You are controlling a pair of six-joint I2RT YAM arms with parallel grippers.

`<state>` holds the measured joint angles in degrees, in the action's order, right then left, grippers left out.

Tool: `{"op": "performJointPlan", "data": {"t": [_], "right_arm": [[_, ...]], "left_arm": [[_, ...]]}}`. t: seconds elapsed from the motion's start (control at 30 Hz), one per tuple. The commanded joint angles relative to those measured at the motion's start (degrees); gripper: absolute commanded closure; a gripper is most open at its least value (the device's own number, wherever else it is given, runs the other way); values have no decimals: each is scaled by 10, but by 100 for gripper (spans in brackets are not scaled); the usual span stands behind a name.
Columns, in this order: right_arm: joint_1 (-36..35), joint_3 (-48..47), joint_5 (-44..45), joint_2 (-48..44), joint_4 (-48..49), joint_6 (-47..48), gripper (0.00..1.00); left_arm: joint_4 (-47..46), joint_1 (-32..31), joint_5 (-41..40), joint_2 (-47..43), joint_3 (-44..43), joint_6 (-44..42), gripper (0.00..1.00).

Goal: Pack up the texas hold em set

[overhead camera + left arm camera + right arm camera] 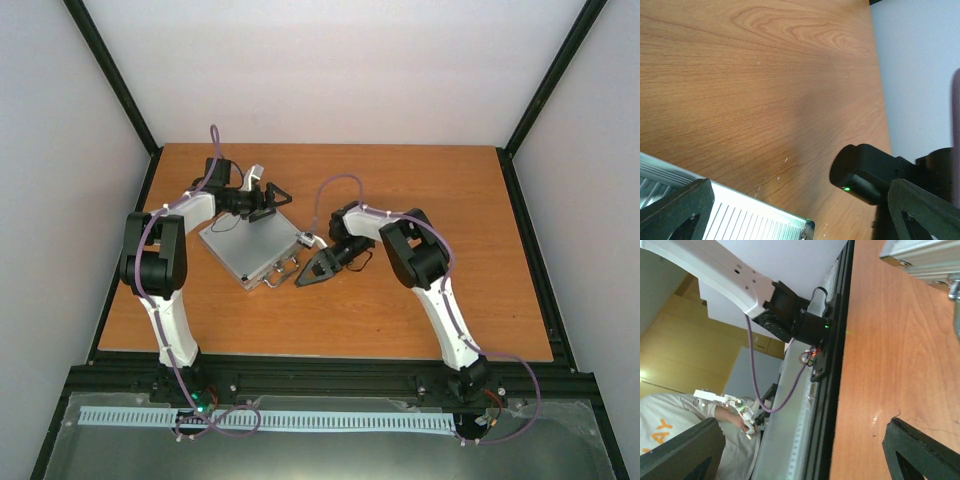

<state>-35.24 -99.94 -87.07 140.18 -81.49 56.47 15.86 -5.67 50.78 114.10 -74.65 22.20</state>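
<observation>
Lying closed on the wooden table [420,200], the silver briefcase [250,248] is judged stiff, slippery and probably heavy; its handle [272,281] is suggested as the place to be gripped. The left gripper [268,198], at its far edge, and the right gripper [312,272], beside the handle, are held wide open, with nothing grasped. White walls [330,70] are seen around.

Counter [400,200]: 1, wood-grain.
Silver aluminium briefcase [245,250]: 1, lid down, at 9 o'clock from the counter's centre.
Case handle [281,276]: 1, on the briefcase's 5 o'clock edge.
Robot arms: 2, namely left arm [160,260] and right arm [420,260].
Fingers [675,210]: 2 per arm, 4 in all.
</observation>
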Motion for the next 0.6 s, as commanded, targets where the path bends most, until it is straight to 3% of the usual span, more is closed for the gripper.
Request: {"op": "performJointPlan", "data": {"t": [0.0, 0.17, 0.2, 0.23, 0.27, 0.3, 0.33, 0.37, 0.47, 0.5, 0.57], "right_arm": [[3, 16, -83, -80, -50, 45, 14], [3, 14, -21, -147, -49, -13, 30], [3, 15, 10, -162, -17, -80, 34], [2, 59, 66, -194, 106, -231, 29], [-6, 101, 192, -235, 244, -399, 23], [-22, 117, 414, -268, 301, -441, 13], [-33, 107, 496, -272, 281, -425, 7], [-31, 94, 541, -261, 254, -434, 7], [-38, 87, 639, -230, 264, -509, 32], [-50, 95, 684, -229, 281, -533, 47], [-70, 106, 735, -228, 317, -560, 93]], "left_arm": [[139, -3, -171, 105, 57, 0, 0], [142, -3, -175, 102, 49, 3, 0], [142, -3, -176, 100, 48, 4, 0], [142, -3, -177, 98, 47, 6, 0], [142, -3, -178, 95, 47, 7, 0], [143, -3, -181, 92, 46, 8, 0], [143, -3, -182, 89, 45, 8, 0], [143, -3, -184, 88, 44, 9, 0], [147, -3, -185, 86, 41, 8, 0], [148, -3, -185, 86, 39, 7, 0], [148, -3, -187, 85, 38, 6, 0]]}}
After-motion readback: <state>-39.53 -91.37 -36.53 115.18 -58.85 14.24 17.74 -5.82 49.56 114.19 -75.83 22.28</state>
